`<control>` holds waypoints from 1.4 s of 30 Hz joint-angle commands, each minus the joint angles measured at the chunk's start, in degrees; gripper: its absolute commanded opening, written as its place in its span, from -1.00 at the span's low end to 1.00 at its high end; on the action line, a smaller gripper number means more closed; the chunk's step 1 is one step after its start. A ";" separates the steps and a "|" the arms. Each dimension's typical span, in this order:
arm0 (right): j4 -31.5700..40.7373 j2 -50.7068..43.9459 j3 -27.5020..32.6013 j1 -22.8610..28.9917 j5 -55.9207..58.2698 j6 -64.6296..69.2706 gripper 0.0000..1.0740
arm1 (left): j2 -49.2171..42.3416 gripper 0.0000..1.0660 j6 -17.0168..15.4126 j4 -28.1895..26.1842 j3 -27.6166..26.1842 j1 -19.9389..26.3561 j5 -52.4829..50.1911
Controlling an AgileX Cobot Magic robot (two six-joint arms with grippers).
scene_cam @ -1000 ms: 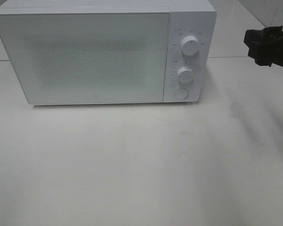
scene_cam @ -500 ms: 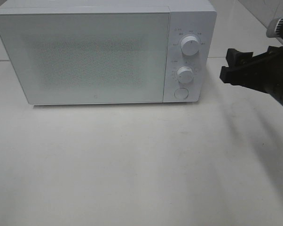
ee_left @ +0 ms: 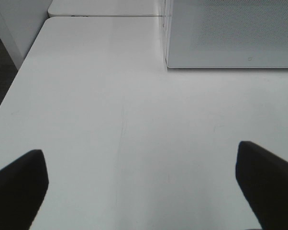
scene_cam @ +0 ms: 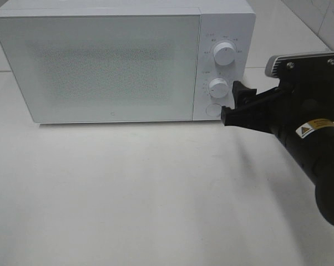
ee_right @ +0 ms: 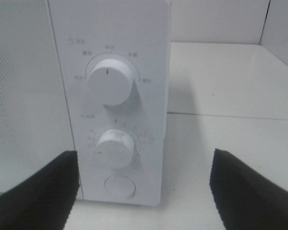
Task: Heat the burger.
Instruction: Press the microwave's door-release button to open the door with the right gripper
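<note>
Swung in from the far right to the boxy white microwave's (scene_cam: 100,66) round button (ee_right: 119,186), with black right fingers (ee_right: 38,196) wide and empty, probably to open its door.

Microwave (scene_cam: 122,61) sits at the back of the table (scene_cam: 128,194). Door (scene_cam: 95,72) on its left, control panel (scene_cam: 236,72) on its right. Panel stack: upper knob (scene_cam: 224,54), lower knob (scene_cam: 218,86) under it, button (scene_cam: 212,110) at the bottom. Right gripper (scene_cam: 234,103) sits just right of the lower knob and button, facing the panel; contact unclear. Left gripper (ee_left: 139,151) hangs over bare table in front of the microwave's left corner.
</note>
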 commanded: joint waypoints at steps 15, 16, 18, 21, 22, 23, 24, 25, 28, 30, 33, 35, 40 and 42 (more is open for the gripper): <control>4.81 8.37 0.00 5.50 -7.62 4.24 0.40 | -0.40 0.88 -0.29 0.06 0.17 0.29 -0.86; 4.81 8.37 0.00 5.50 -7.62 4.24 0.40 | -0.40 0.88 -0.29 0.06 0.17 0.29 -0.86; 4.81 8.37 0.00 5.50 -7.68 4.81 0.40 | -0.40 0.88 -0.29 0.06 0.17 0.29 -0.86; 4.81 8.37 0.00 5.50 -7.39 7.51 0.40 | -0.40 0.88 -0.29 0.06 0.17 0.29 -0.86; 4.76 8.37 0.00 5.50 -6.47 11.69 0.40 | -0.40 0.88 -0.29 0.06 0.17 0.29 -0.86; 4.76 8.37 0.00 5.50 -5.90 14.50 0.40 | -0.40 0.88 -0.29 0.06 0.17 0.29 -0.86; 4.76 8.37 0.00 5.50 -5.90 14.50 0.40 | -0.40 0.88 -0.29 0.06 0.17 0.29 -0.86; 4.76 8.48 0.00 5.50 -5.16 20.28 0.39 | -0.40 0.88 -0.29 0.06 0.17 0.29 -0.86; 4.76 8.54 0.00 5.50 -4.13 31.00 0.34 | -0.40 0.88 -0.29 0.06 0.17 0.29 -0.86; 4.64 8.54 0.00 5.50 -2.98 39.08 0.29 | -0.40 0.88 -0.29 0.06 0.17 0.29 -0.86; 4.64 8.54 0.06 5.50 -1.83 51.22 0.17 | -0.40 0.88 -0.29 0.06 0.17 0.29 -0.86; 4.53 8.54 0.06 5.50 -0.80 58.50 0.08 | -0.40 0.88 -0.29 0.06 0.17 0.29 -0.86; 4.53 8.54 0.06 5.50 1.49 72.36 -0.13 | -0.40 0.88 -0.29 0.06 0.17 0.29 -0.86; 4.53 8.54 0.06 5.50 2.64 78.50 -0.27 | -0.40 0.88 -0.29 0.06 0.17 0.29 -0.86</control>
